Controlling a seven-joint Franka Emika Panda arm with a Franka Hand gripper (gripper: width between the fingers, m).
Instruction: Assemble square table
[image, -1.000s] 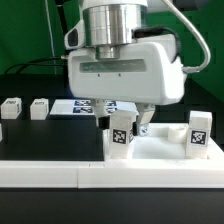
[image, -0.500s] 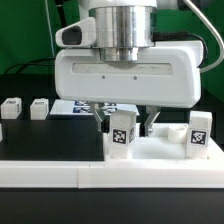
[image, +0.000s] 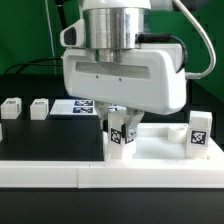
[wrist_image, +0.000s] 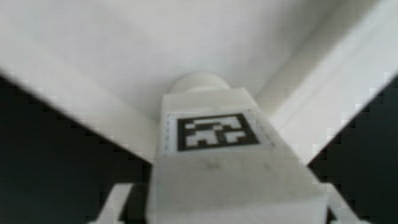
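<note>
My gripper (image: 120, 128) is shut on a small white tagged leg (image: 120, 137) and holds it upright at a corner of the white square table slab (image: 160, 152). In the wrist view the leg (wrist_image: 217, 132) fills the middle. Its round end points at the slab's corner (wrist_image: 107, 50) between two raised rims, and my gripper (wrist_image: 222, 200) has a finger on either side. A second leg (image: 200, 134) stands on the slab at the exterior view's right. Two more legs (image: 10, 107) (image: 38, 108) lie on the black table at the left.
The marker board (image: 82, 107) lies flat behind the gripper. A long white rail (image: 90, 177) runs along the front edge. A green backdrop stands behind the arm.
The hand has barely moved and its fingers have come in around the leg. The leg stands in nearly the same place.
</note>
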